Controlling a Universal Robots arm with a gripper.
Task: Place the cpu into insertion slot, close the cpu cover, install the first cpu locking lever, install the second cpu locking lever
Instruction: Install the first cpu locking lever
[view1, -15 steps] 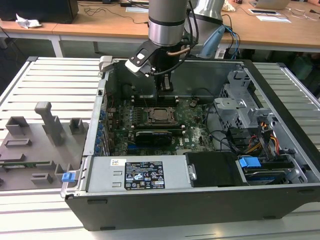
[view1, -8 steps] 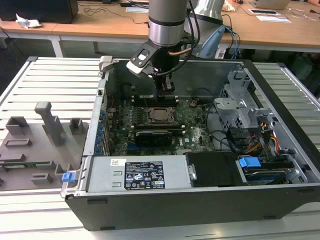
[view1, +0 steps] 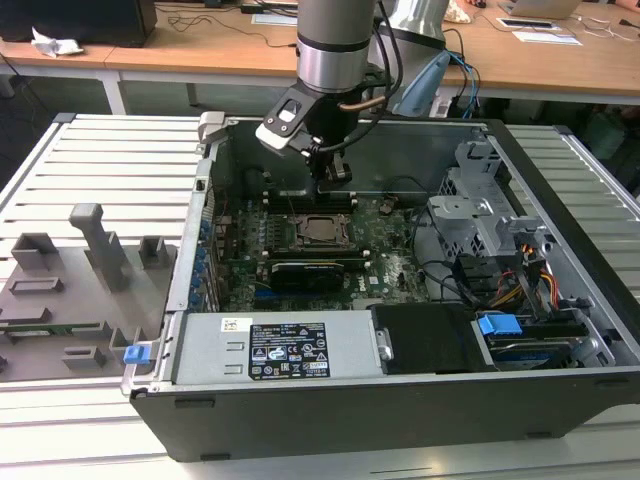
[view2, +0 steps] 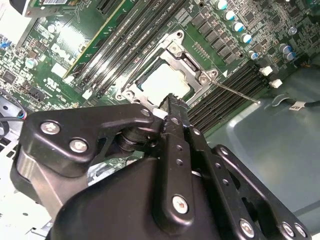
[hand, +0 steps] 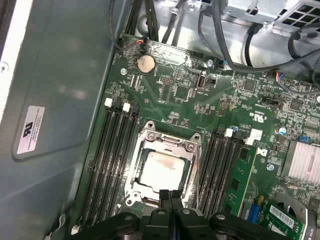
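Inside the square metal cpu cover, the silvery cpu lies flat.

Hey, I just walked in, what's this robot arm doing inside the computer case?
The arm's black gripper, fingers shut, hangs at the edge of the square socket on the green motherboard. The silvery-grey square cpu already sits in that socket, with the dark-silver metal frame cover lying over it. A thin metal lever juts out from the frame's corner.
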